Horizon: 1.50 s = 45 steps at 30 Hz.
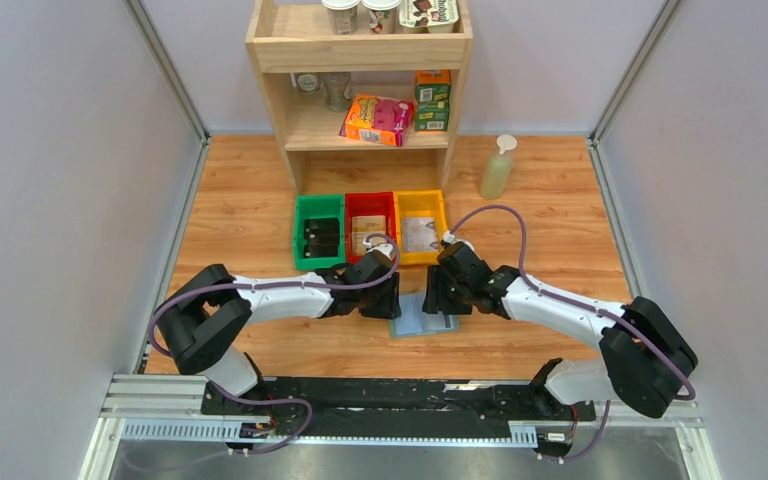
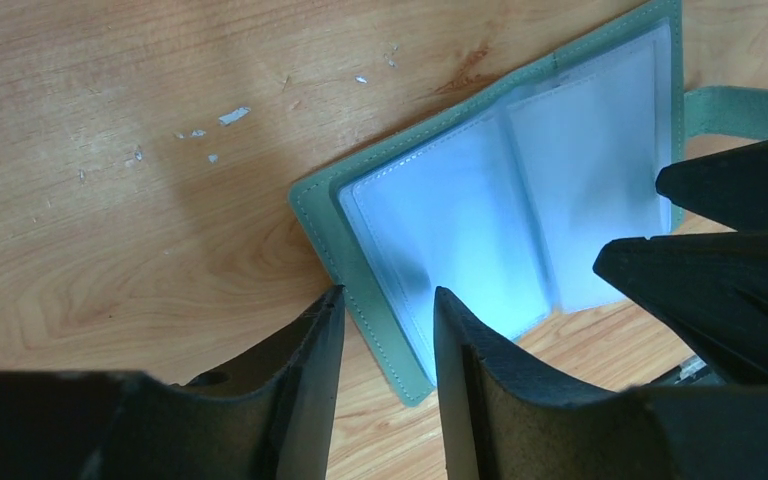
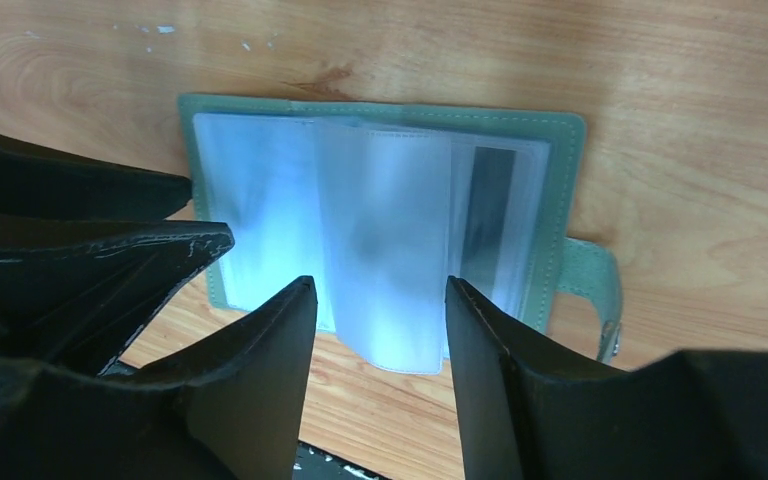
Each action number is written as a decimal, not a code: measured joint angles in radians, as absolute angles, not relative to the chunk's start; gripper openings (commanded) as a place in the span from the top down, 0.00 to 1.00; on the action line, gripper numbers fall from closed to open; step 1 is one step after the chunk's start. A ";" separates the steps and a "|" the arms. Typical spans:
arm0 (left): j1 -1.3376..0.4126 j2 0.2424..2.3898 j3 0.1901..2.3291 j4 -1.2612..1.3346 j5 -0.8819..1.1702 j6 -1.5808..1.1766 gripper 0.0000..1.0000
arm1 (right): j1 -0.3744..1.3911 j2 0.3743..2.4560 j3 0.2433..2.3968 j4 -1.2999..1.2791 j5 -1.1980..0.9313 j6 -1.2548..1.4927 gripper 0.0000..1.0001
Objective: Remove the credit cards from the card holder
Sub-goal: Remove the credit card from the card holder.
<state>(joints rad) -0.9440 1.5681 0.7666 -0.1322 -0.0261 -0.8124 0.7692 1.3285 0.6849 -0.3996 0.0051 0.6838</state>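
You see the flat grey-green folding card holder [image 1: 410,320] lying open on the wooden bench [image 1: 250,210]. The left gripper [image 2: 390,300], fingers apart, straddles one edge. The right gripper [image 3: 380,290], fingers apart, frames the clear sleeves. One sleeve holds a thin dark credit card [image 3: 487,215].
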 measured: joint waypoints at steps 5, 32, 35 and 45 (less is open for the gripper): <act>-0.945 1.568 0.767 -0.130 -0.025 -0.821 0.55 | 0.769 1.322 0.685 -0.397 -0.009 0.684 0.39; -0.947 1.558 0.738 -0.088 -0.009 -0.863 0.55 | 0.792 1.373 0.684 -0.268 -0.155 0.696 0.39; -0.948 1.515 0.688 -0.063 -0.028 -0.896 0.55 | 0.811 1.374 0.700 -0.247 -0.189 0.696 0.39; -0.949 1.283 0.523 -0.047 -0.158 -1.022 0.55 | 0.854 1.483 0.761 -0.176 -0.273 0.700 0.37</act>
